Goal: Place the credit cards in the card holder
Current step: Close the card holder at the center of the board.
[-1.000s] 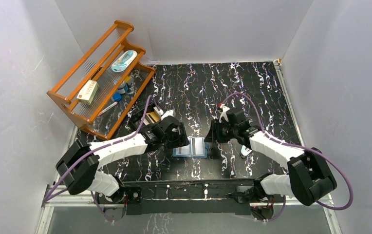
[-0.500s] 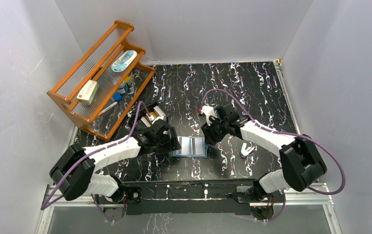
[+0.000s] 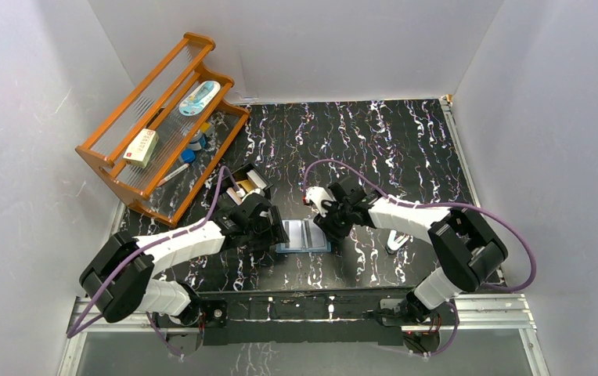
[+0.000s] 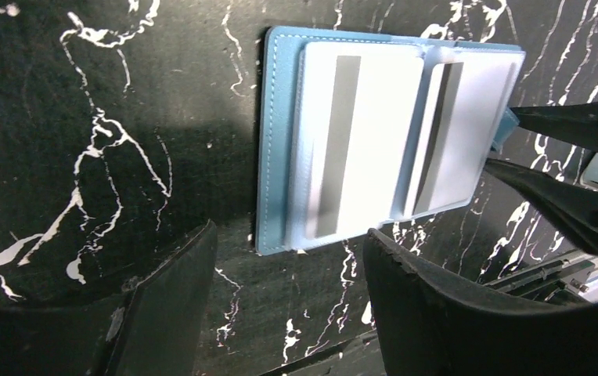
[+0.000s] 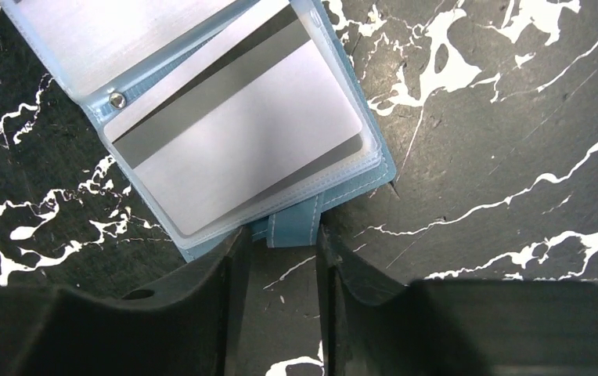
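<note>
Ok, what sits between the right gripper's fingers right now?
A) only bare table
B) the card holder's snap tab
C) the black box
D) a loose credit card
B: in the right wrist view the teal snap tab of the open card holder pokes into the gap between the fingers of the right gripper.

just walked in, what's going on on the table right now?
The teal card holder lies open on the table between the two arms, with two whitish credit cards stripe-up in its clear pockets. The left gripper hangs open by one edge of the holder, holding nothing. The right gripper has its fingers on either side of the snap tab; whether they pinch it isn't clear.
</note>
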{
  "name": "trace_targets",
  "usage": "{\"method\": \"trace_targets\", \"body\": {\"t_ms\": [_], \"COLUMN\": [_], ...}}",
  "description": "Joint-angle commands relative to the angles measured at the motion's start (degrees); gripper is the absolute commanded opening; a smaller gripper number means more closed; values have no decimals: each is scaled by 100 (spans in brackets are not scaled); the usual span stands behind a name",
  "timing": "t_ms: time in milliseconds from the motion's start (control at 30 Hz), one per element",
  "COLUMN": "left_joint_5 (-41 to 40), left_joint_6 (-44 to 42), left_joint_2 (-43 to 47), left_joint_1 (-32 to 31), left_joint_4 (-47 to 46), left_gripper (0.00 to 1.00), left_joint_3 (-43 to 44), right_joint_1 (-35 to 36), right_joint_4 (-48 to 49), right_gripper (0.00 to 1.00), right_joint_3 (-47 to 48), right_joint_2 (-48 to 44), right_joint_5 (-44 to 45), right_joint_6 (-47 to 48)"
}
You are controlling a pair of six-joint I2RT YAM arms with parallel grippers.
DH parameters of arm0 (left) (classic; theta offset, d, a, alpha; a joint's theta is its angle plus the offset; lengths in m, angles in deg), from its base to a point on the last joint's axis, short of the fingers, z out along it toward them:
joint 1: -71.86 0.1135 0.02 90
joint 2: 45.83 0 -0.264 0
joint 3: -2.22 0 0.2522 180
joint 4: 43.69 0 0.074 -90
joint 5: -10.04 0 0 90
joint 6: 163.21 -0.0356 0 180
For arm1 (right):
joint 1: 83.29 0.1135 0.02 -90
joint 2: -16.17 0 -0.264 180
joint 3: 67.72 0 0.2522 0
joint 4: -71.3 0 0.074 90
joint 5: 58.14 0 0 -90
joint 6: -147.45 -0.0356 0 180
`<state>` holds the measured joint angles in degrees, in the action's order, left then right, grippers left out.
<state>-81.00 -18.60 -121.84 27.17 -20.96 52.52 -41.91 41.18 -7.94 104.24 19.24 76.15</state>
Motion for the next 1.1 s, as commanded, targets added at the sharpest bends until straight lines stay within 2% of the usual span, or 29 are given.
{"method": "trace_targets", "body": {"t_ms": [0, 200, 333, 467, 567, 800, 1067], "left_joint_5": [107, 297, 377, 496, 662, 476, 218], "left_joint_6": [49, -28, -129, -178, -208, -182, -104], "left_joint_2": [187, 74, 71, -72, -173, -213, -36], "left_joint_1": [78, 92, 92, 92, 92, 92, 92], "left_joint_4": [-15, -322, -502, -540, -530, 34, 728], "left_gripper": [67, 68, 70, 71, 72, 73, 70], "left_joint_3": [-101, -133, -129, -77, -44, 54, 153], "right_joint_1": [116, 231, 227, 224, 192, 111, -51], "right_joint_4": [144, 557, 1459, 2378, 2690, 3721, 4873], "right_gripper": [38, 11, 1, 0, 0, 0, 0], "right_joint_3": [47, -100, -549, -1068, -1226, -1685, -2380], "right_joint_2": [201, -187, -635, -1003, -1126, -1439, -1567], "right_joint_5": [128, -26, -331, -374, -212, -343, -627], "right_joint_6": [247, 28, -659, -1470, -1984, -3403, -4422]}}
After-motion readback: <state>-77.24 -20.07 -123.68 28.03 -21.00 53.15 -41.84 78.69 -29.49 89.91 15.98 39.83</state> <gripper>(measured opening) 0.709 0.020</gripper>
